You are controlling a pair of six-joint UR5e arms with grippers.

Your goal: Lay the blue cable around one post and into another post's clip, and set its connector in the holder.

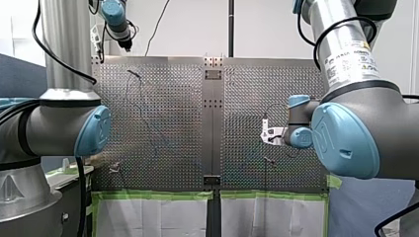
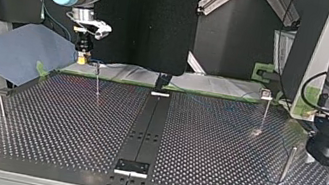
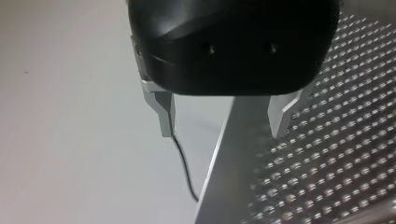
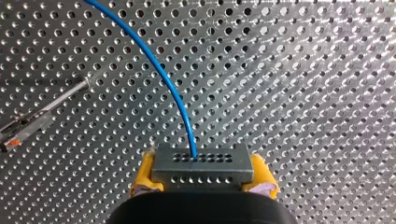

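Perforated table (image 1: 163, 113): metal, with a dark centre strip (image 2: 147, 120) running down its middle. My left gripper (image 3: 224, 119): black body, metal fingers (image 3: 164, 112) set wide apart with nothing between them; it hangs over the table's side edge, at the top view's right. A thin dark wire (image 3: 184, 168) runs down just beside one finger. My right gripper (image 4: 203, 179): yellow pads (image 4: 142, 175) are closed on the connector (image 4: 201, 163), one pad at each end; in the top view it hangs at the far left, above the table's far edge. Four thin upright posts (image 2: 286, 166) stand on the table; the far-left post (image 2: 97, 84) is just beside my right gripper. The connector is a grey metal block with two rows of small holes, held clear of the table. The blue cable (image 4: 159, 70) leaves the connector's face and curves away over the table; its far end is out of the right wrist view.
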